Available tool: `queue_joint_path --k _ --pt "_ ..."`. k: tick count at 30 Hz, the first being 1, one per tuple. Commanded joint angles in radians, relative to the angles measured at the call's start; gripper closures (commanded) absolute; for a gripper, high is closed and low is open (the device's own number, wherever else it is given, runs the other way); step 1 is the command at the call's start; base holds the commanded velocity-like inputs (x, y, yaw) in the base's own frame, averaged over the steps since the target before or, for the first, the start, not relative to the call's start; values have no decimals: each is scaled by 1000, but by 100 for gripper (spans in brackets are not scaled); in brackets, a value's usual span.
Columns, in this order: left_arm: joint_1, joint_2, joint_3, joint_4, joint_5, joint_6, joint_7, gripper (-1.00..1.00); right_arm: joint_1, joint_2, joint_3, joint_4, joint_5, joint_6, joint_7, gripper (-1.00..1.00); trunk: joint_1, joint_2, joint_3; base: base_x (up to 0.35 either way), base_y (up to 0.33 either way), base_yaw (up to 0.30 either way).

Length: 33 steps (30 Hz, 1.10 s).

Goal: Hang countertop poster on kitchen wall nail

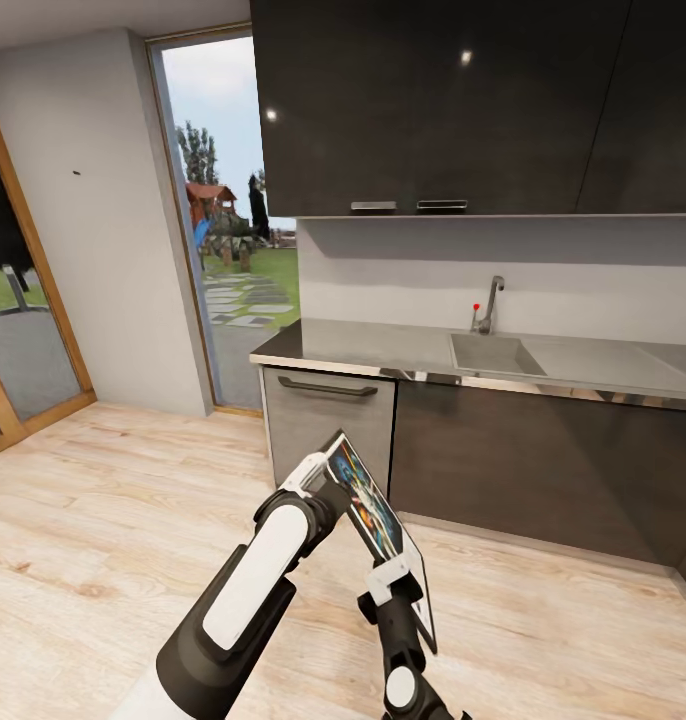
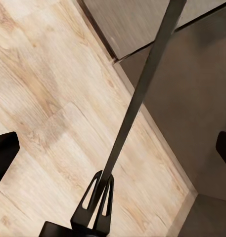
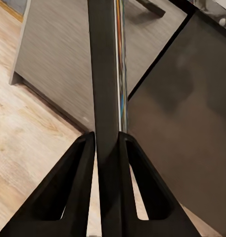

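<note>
The black-framed Star Wars poster (image 1: 375,515) hangs tilted in the air over the floor, in front of the cabinets. My right gripper (image 1: 393,582) is shut on its lower end; in the right wrist view both fingers (image 3: 83,163) press the poster's edge (image 3: 105,74). My left gripper (image 1: 318,482) is by the poster's upper corner. In the left wrist view its fingers (image 2: 4,153) stand wide apart, open, either side of the edge-on poster (image 2: 137,94) without touching it. One tiny dark wall nail (image 1: 76,173) sits high on the pale wall at far left. The light-grey kitchen countertop (image 1: 383,345) lies ahead.
A sink (image 1: 493,355) and chrome tap (image 1: 491,303) sit in the counter, with dark upper cabinets (image 1: 433,100) above. A tall window (image 1: 233,230) stands between the counter and the nail wall. Light wooden floor (image 1: 113,500) stretches to the left.
</note>
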Motion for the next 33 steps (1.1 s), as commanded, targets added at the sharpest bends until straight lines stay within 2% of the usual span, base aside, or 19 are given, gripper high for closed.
queue_joint_path --k 1,6,8,12,14,15,16,18,20,21,22,24,26,28,29,30,31,32,33 --pt "-1 0 0 -1 1 11 5 -100 -2 -1 2 4 9 8 -1 100 0 -1 -1 0 0 0" --pt "-1 0 6 -1 1 11 5 -100 -9 -5 -10 30 7 7 24 100 0 -1 -1 0 0 0" --pt "-1 0 18 -1 8 11 5 -100 -11 -8 -49 35 6 6 40 100 0 -1 -1 0 0 0" --pt "-1 0 56 -1 57 12 4 -100 -11 -9 -140 38 3 0 123 100 0 -1 -1 0 0 0" --pt "-1 0 81 -1 95 12 4 -100 -12 -10 -172 38 2 -2 151 100 0 -1 -1 0 0 0" --pt "-1 0 105 -1 123 12 3 -100 -12 -17 -214 38 0 -4 180 100 0 -1 -1 0 0 0" --pt "-1 0 130 -1 140 12 2 -100 -12 -22 -235 38 -2 -5 192 100 0 -1 -1 0 0 0" --pt "-1 0 159 -1 162 12 1 -100 -12 -26 -249 38 -3 -5 201 100 0 -1 -1 0 0 0" --pt "-1 46 212 -1 232 13 -1 -100 -12 -32 -266 38 -4 -6 225 100 0 -1 -1 0 0 0" --pt "-1 91 235 -1 288 13 -2 -100 -12 -38 -276 37 -4 -6 241 100 0 -1 -1 0 0 0" --pt "-1 107 240 0 307 13 -3 -100 -12 -39 -281 37 -6 -7 246 100 0 -1 -1 0 0 0" --pt "-1 169 263 1 379 13 -29 -100 -11 -43 -309 33 -17 -20 275 100 0 -1 -1 0 0 0" --pt "-1 206 272 2 413 13 -51 -100 -12 -44 -318 32 -25 -30 299 100 0 -1 -1 0 0 0" --pt "0 295 280 5 479 13 -98 -100 -12 -47 -337 30 -45 -46 360 100 0 -1 -1 0 0 0" --pt "1 317 281 6 495 13 -110 -100 -12 -49 -345 30 -53 -49 378 100 0 -1 -1 0 0 0" --pt "3 358 283 9 523 22 -139 -100 -11 -54 -370 29 -74 -53 424 100 0 -1 -1 0 0 0" --pt "4 378 283 10 533 36 -155 -100 -11 -56 -385 28 -86 -56 452 100 0 -1 -1 0 0 0" --pt "9 412 284 16 549 82 -198 -100 -11 -60 -414 27 -112 -66 519 100 0 -1 -1 0 0 0" --pt "14 427 284 23 555 111 -226 -100 -11 -62 -429 26 -125 -71 557 100 0 -1 -1 0 0 0"
